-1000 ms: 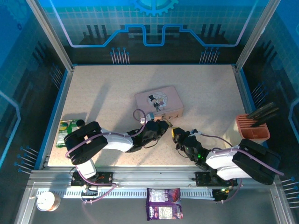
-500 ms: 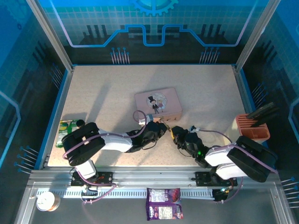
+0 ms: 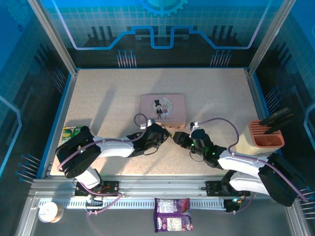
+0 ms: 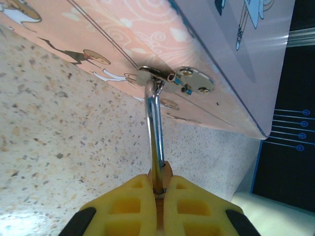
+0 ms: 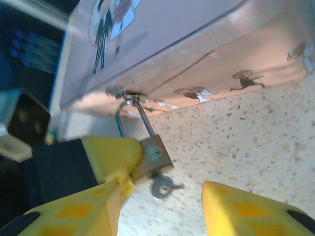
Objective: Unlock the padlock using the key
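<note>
We grip the padlock (image 5: 155, 152) clenched in our left gripper (image 4: 158, 191), hanging from the hasp (image 4: 189, 80) on the front of the pink tin (image 5: 197, 64). The key (image 5: 165, 187) appears seated in its base; our right gripper (image 5: 160, 202) stands released around it. Turning remains, shackle (image 4: 154, 128) not yet sprung.

The pink tin (image 3: 163, 108) is showing cartoon figures; at its six o'clock the padlock (image 5: 156, 153) is gleaming brass and silver over the speckled beige table (image 3: 108, 93).
</note>
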### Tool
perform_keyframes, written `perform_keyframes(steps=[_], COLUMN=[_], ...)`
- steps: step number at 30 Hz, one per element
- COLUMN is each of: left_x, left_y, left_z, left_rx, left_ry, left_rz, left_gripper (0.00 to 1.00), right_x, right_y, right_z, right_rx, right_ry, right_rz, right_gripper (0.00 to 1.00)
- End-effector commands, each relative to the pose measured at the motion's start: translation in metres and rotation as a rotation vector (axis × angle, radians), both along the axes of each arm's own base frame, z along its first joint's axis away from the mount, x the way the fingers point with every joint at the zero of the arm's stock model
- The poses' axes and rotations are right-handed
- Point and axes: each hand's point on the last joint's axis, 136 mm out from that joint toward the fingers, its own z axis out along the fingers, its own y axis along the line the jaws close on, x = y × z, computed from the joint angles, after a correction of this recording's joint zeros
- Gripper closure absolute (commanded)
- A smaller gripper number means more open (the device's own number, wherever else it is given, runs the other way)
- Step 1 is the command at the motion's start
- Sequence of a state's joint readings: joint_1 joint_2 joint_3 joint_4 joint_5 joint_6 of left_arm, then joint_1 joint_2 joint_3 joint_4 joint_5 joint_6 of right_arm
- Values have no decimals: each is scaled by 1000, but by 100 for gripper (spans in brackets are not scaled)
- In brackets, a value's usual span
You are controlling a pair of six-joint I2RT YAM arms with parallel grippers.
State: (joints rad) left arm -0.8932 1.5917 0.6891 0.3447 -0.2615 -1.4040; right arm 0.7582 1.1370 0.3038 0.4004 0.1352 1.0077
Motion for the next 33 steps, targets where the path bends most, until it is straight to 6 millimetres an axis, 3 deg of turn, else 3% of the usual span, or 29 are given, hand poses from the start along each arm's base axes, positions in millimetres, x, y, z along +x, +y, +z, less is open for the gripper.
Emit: perform_keyframes(steps=[1, 4, 12, 33], left_x=[9, 11, 10, 3], left_y=[8, 11, 10, 12], left_z=[27, 31, 38, 41], left_rx=[-28, -25, -62, -76], left_ry=[-63, -65, -61, -55], left_rz=[10, 2, -27, -40], left_gripper=[100, 100, 100, 100], right_x=[-10, -15, -30, -2], right_y=[9, 15, 54, 53], right_z=[7, 5, 10, 1], right_rx=[-240, -382, -596, -715], right_ry=[-182, -283, -622, -775], right_rz=[270, 389, 635, 535], right_gripper=[53, 54, 55, 71])
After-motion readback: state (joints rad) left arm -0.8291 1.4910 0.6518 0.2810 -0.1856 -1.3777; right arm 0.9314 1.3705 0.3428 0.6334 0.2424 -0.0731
